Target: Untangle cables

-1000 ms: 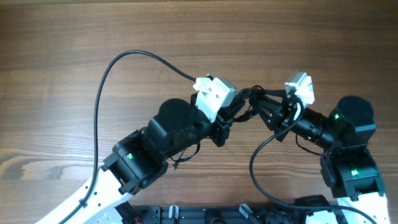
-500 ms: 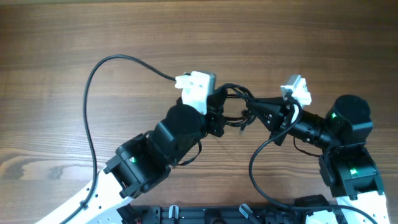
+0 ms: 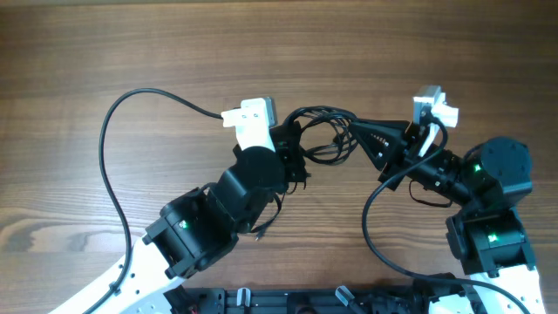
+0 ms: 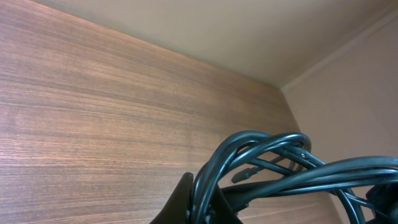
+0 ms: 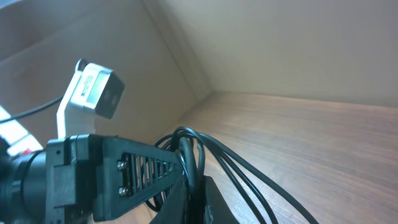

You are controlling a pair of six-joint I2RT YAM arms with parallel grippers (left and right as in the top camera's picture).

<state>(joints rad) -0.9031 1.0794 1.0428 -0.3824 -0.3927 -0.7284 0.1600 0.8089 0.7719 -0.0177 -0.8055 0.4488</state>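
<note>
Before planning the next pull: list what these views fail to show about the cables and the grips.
Overhead: how the strands of the cables cross; too thin and dark, partly under the left gripper and right gripper.
Left wrist: cable loops run off the bottom and right edges.
All views: how many cables there are; strands overlap.

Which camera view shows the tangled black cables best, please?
The overhead view. It alone shows the whole bundle of cables, looped between the left pincer and the right pincer. Each wrist view shows only a few near strands, running out from its own closed pincer, very close.
</note>
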